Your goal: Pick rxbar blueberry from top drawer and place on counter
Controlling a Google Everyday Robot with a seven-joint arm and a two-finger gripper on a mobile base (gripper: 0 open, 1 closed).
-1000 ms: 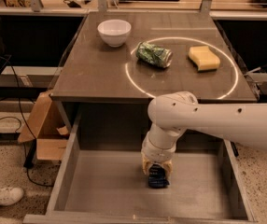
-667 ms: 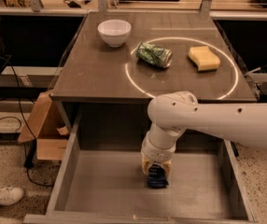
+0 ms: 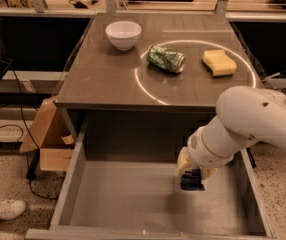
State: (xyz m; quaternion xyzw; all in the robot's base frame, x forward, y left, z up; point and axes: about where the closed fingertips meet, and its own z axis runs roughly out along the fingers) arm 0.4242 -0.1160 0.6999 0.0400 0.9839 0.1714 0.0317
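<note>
Camera view. The gripper (image 3: pixel 192 177) sits at lower right of the frame, inside the open top drawer (image 3: pixel 123 199), near its right wall. The fingers are clamped on the rxbar blueberry (image 3: pixel 192 183), which appears to be held just above the drawer floor.

Hazards, as judged:
- The front edge of the worktop (image 3: pixel 108 79) overhangs the drawer. A straight lift could catch the arm (image 3: pixel 253 121) or knock the bar loose.
- The right wall is close, so side travel could scrape it.
- The green can (image 3: pixel 166 59) and sponge (image 3: pixel 219 62) occupy the ring.

Only a short dark block shows. The long axis cannot be told.
</note>
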